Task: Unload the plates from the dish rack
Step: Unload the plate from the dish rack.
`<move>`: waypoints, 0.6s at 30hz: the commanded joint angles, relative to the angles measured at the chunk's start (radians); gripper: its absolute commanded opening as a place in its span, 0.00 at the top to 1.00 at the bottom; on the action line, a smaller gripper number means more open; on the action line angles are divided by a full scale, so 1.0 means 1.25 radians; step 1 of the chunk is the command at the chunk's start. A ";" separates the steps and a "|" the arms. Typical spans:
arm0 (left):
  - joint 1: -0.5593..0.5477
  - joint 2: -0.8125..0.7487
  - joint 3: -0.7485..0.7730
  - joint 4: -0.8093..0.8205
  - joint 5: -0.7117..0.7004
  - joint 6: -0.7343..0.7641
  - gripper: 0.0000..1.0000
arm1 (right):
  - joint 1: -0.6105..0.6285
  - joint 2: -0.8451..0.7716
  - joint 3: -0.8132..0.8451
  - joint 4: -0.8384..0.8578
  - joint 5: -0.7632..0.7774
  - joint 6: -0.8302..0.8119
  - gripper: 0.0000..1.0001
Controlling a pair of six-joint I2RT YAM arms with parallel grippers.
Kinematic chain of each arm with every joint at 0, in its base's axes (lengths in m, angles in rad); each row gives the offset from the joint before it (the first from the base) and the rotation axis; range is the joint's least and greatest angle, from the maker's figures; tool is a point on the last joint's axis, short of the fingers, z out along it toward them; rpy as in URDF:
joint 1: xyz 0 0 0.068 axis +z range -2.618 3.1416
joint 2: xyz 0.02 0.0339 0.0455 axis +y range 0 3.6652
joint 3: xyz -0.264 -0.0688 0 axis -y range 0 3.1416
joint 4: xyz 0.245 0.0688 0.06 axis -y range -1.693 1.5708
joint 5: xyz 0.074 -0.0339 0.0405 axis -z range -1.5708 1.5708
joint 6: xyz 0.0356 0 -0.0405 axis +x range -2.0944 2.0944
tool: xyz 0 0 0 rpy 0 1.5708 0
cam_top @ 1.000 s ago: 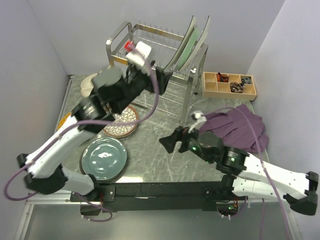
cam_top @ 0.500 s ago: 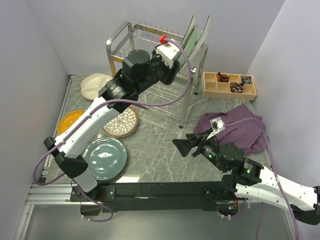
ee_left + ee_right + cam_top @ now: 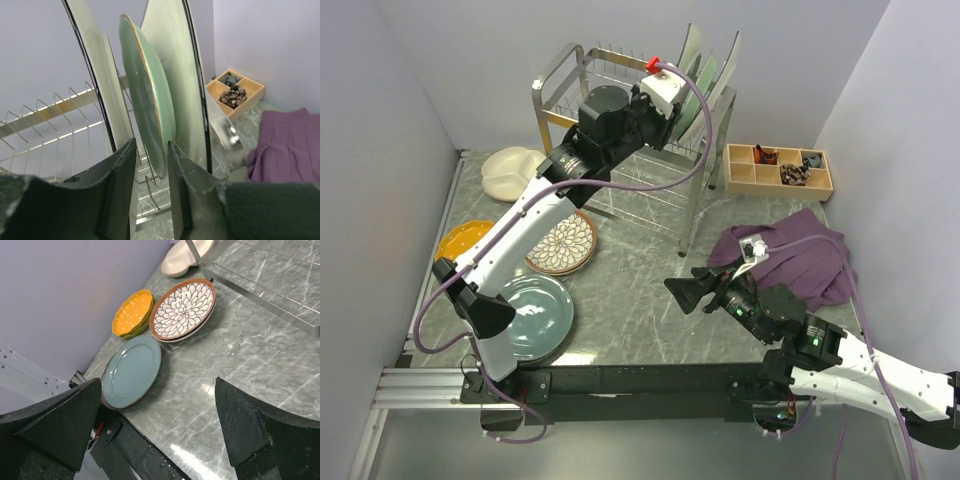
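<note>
The dish rack [image 3: 560, 90] stands at the back, with three plates upright at its right end [image 3: 708, 80]. My left gripper [image 3: 678, 108] reaches in there. In the left wrist view its fingers [image 3: 151, 150] straddle the lower rim of the pale green plate [image 3: 145, 100]; a slit of light still shows beside the left finger. Two paler plates flank it. On the table lie the cream divided plate [image 3: 510, 165], the orange dotted one [image 3: 460, 238], the brown petal one [image 3: 563, 243] and the grey-blue one [image 3: 532, 315]. My right gripper [image 3: 678, 290] hovers open and empty over the table [image 3: 157, 425].
A wooden compartment tray [image 3: 778, 170] sits right of the rack, and a purple cloth [image 3: 800, 255] lies in front of it. Walls close in on the left, back and right. The rack's chrome leg [image 3: 695, 215] stands near the table's middle.
The left arm has shifted across and slightly down at the rack's right end, and its jaws have narrowed around the green plate's rim. The right arm shifted only slightly.
</note>
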 commanded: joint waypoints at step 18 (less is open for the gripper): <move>0.071 -0.047 -0.059 0.131 0.176 -0.066 0.57 | 0.002 -0.010 -0.004 0.030 0.021 -0.010 0.00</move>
